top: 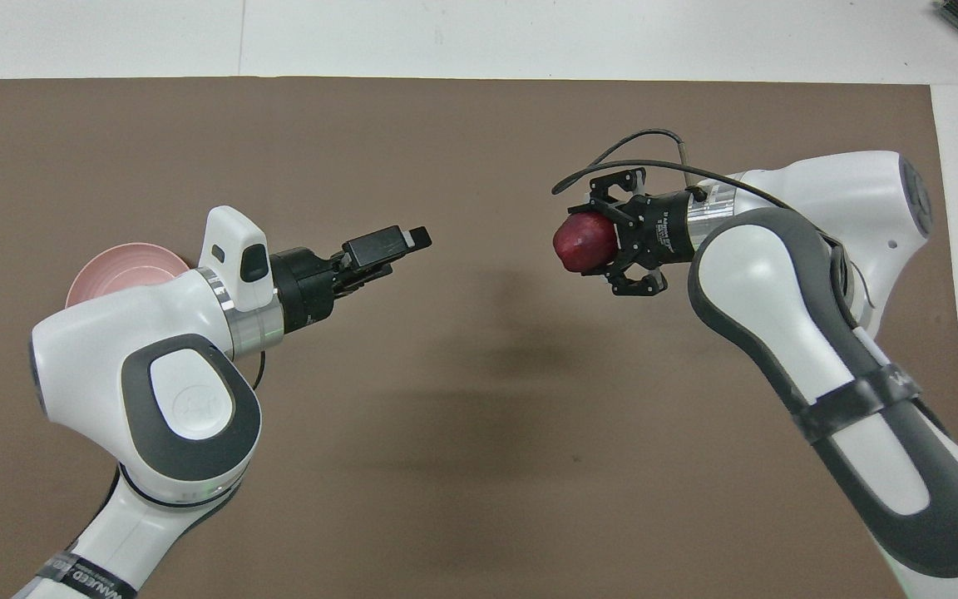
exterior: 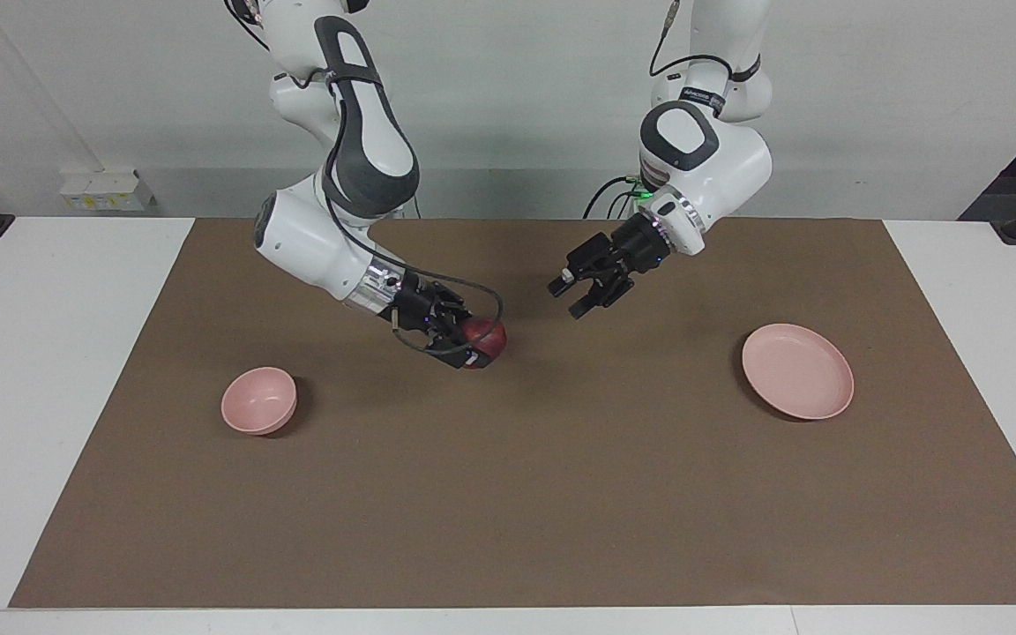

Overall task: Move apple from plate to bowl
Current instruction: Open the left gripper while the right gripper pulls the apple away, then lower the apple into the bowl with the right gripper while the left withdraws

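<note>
My right gripper (exterior: pixel 478 347) is shut on the dark red apple (exterior: pixel 490 334) and holds it in the air over the brown mat, between the mat's middle and the bowl. The overhead view shows the gripper (top: pixel 594 240) and the apple (top: pixel 580 242) too. The small deep pink bowl (exterior: pixel 258 399) stands toward the right arm's end; my right arm hides it in the overhead view. The flat pink plate (exterior: pixel 797 370) lies bare toward the left arm's end, half covered by my left arm in the overhead view (top: pixel 117 270). My left gripper (exterior: pixel 567 298) is open and holds nothing, over the mat's middle (top: pixel 400 242).
The brown mat (exterior: pixel 508 494) covers most of the white table (exterior: pixel 49 353). A white socket box (exterior: pixel 107 190) sits at the wall by the right arm's end.
</note>
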Controlling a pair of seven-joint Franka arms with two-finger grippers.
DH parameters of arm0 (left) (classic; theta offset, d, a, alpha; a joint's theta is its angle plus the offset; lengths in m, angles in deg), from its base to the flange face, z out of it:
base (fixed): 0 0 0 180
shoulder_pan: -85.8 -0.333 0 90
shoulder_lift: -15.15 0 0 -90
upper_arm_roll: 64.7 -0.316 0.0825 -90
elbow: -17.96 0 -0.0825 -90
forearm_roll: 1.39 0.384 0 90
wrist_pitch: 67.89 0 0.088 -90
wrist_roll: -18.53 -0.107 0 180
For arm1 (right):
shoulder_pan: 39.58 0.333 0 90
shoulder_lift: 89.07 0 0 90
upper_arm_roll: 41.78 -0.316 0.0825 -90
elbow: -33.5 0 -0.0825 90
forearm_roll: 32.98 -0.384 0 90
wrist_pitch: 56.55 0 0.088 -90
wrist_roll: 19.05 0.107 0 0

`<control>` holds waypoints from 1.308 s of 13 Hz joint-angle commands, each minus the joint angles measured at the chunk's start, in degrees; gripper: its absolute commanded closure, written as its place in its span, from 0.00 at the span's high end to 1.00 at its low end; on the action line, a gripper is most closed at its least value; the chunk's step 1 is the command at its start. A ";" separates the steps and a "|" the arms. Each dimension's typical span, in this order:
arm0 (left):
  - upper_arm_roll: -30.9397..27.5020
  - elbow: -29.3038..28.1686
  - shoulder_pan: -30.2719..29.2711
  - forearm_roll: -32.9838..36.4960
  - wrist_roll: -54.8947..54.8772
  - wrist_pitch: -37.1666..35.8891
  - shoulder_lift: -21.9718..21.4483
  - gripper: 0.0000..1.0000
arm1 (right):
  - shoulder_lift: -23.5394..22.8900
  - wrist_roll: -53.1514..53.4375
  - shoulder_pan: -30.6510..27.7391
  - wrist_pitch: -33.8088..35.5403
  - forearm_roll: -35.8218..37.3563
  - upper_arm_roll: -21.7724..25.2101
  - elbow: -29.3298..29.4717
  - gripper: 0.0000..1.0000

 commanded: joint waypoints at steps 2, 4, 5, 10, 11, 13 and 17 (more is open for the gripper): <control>-4.59 -2.09 -0.10 12.35 0.39 -3.59 -1.04 1.00 | -0.58 -4.75 -1.59 -0.51 16.44 -0.23 1.14 0.00; -9.07 -1.48 -0.10 23.75 0.39 -10.60 -0.87 1.00 | -0.75 -6.78 -4.29 -1.38 20.52 -0.14 0.88 0.00; -11.44 -0.96 -0.10 30.26 0.39 -13.86 -0.61 1.00 | -0.84 -9.83 -5.62 -2.00 22.44 -0.14 0.70 0.00; -20.41 5.88 0.07 60.51 0.13 -28.27 -0.34 1.00 | -0.76 -30.67 -15.02 -2.00 29.83 -0.14 -0.35 0.00; -21.21 9.82 -0.01 64.21 0.12 -33.18 -0.51 1.00 | -0.67 -33.30 -16.17 -2.00 30.72 -0.14 -0.70 0.00; -23.58 18.43 0.33 68.01 -0.05 -43.55 -0.52 1.00 | -0.75 -36.48 -17.93 -1.92 30.99 -0.14 -1.32 0.00; -24.03 32.07 0.16 67.85 -0.05 -60.44 -0.52 1.00 | -0.75 -37.64 -18.91 -2.00 30.99 -0.14 -5.18 0.00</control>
